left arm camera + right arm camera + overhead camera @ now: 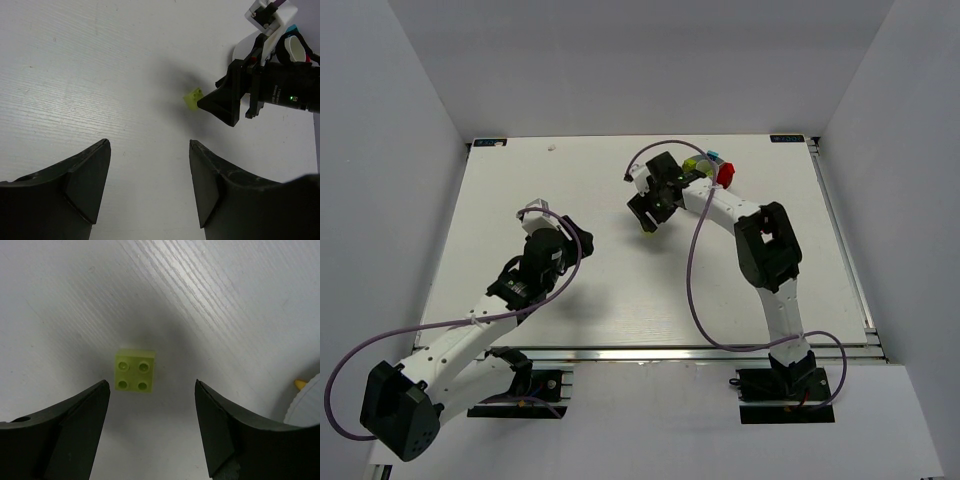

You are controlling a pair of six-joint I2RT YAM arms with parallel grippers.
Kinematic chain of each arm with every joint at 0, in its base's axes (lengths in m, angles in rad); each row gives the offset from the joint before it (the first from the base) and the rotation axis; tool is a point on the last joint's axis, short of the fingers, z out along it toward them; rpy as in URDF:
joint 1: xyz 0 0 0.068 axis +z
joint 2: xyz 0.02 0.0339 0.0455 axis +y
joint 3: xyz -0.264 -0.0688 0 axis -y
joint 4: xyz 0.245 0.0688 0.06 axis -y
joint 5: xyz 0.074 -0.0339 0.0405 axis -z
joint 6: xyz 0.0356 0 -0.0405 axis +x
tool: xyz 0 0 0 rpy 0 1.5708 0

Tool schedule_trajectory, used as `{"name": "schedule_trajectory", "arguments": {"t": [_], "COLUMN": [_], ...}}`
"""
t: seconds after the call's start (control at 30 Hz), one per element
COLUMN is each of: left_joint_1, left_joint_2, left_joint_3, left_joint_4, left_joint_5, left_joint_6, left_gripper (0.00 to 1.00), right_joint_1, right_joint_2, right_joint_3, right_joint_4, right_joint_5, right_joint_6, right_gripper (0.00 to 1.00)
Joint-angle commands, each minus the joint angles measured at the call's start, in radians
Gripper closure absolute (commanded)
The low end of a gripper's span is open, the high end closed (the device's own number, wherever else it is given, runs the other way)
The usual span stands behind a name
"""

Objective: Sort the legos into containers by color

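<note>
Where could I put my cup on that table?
Bare table lies far left beyond the left gripper, near centre between left arm and right arm, and along the right edge. Crowded far centre: the right gripper hangs over a lime brick near the white dish.

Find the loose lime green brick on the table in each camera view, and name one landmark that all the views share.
Top external: the lime green brick lies just above centre, directly below the right claw in the picture.
Left wrist: right of centre, at that claw's tip.
Right wrist: centre, studs up, in the gap between the open fingers.
Shared landmark: the right claw.
</note>
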Motion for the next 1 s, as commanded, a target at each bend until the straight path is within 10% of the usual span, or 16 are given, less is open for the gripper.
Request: {"name": "schedule_trajectory", "arguments": {"t": [0.0, 0.47, 0.97], "left_joint_1": [0.006, 0.011, 0.014], "left_joint_2": [-0.002, 0.009, 0.006], "left_joint_3": [-0.007, -0.010, -0.016], "left_joint_4": [-0.003, -0.003, 0.008], "left_joint_5": [-0.008, 0.002, 0.007], "left_joint_6": [-0.003, -0.004, -0.007], "left_gripper": [0.26, 0.26, 0.27], "right_joint_1": [0.008, 0.013, -0.067], "right_joint_2": [0.015, 0.084, -0.141], "right_joint_3": [0.044, 0.083, 0.032], "right_joint_4": [-0.024, -0.038, 0.020], "right_joint_5": [-0.008, -0.054, -0.199], "right_joint_6": [-0.016, -0.021, -0.074], "right_gripper": [0.28, 0.40, 1.00]}}
